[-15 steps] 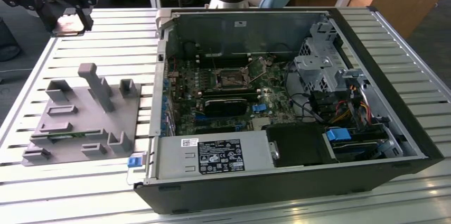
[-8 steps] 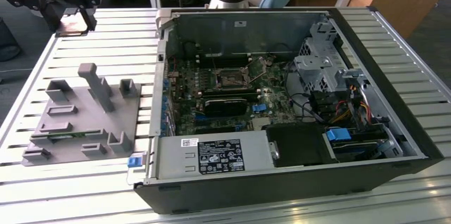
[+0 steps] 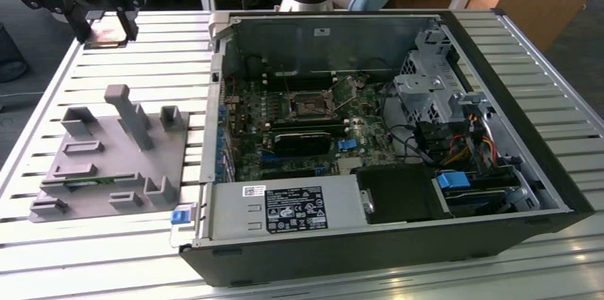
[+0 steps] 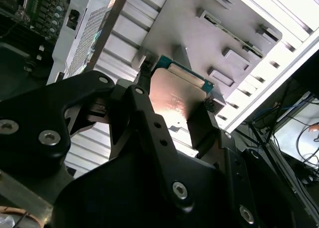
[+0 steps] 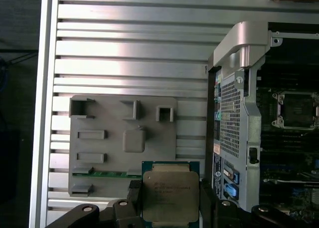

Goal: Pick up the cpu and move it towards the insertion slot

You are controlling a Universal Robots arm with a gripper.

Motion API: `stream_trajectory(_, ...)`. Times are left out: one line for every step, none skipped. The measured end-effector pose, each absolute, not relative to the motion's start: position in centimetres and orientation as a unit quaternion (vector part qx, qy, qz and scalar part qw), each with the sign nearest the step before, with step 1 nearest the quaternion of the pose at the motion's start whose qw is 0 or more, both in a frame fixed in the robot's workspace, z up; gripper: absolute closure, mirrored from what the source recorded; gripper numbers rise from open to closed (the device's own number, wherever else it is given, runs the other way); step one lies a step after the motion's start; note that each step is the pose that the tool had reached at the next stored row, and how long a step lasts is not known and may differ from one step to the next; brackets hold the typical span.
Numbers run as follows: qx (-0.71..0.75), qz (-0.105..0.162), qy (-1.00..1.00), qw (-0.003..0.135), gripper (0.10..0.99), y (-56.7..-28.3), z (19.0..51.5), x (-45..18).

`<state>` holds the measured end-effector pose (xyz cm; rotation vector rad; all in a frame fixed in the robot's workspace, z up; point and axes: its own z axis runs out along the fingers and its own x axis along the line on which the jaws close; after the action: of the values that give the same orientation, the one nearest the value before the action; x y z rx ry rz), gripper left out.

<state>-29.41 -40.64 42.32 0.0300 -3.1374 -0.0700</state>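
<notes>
Pincer (image 5: pixel 169 200): black, two-fingered, pinching the cpu (image 5: pixel 170 194) by two opposite edges; one finger (image 4: pixel 207 130) sits on each side of the chip in both wrist views. In the exterior view the pincer (image 3: pixel 102 22) hangs at the far corner of the tabletop (image 3: pixel 132 66), toward the exterior view's left, well apart from the slot.

Cpu: flat square chip, silver lid with a green rim, held clear of the tabletop. In the first wrist view it hangs over the near edge of the fixture (image 5: pixel 124 143). Its lid catches a pinkish glare in the second wrist view (image 4: pixel 177 96).

Slot (image 3: pixel 309 104): small dark square socket in a silver frame, on the green board inside the open case (image 3: pixel 378 137). It also appears in the first wrist view (image 5: pixel 295 108).

Fixture (image 3: pixel 113 155): grey plastic plate with upright posts and rectangular recesses, lying on the slatted tabletop just beside the case, toward the exterior view's left.

Case: black computer tower laid on its side, lid off, wiring and drive bays exposed.
</notes>
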Motion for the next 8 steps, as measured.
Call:
stream_trajectory(0.010, -0.022, -1.000, 0.002, 0.545, -40.6, 42.3, -29.3)
stream_trajectory(0.010, -0.022, -1.000, 0.002, 0.545, -40.6, 42.3, -29.1)
stream_trajectory(0.010, -0.022, -1.000, 0.002, 0.545, -40.6, 42.3, -29.0)
stream_trajectory(0.010, -0.022, -1.000, 0.002, 0.545, -40.6, 42.3, -28.8)
stream_trajectory(0.010, -0.022, -1.000, 0.002, 0.545, -40.6, 42.3, -28.6)
stream_trajectory(0.010, -0.022, -1.000, 0.002, 0.545, -40.6, 42.3, -28.4)
stream_trajectory(0.010, -0.022, -1.000, 0.002, 0.545, -40.6, 42.3, -28.2)
stream_trajectory(0.010, -0.022, -1.000, 0.002, 0.545, -40.6, 42.3, -28.0)
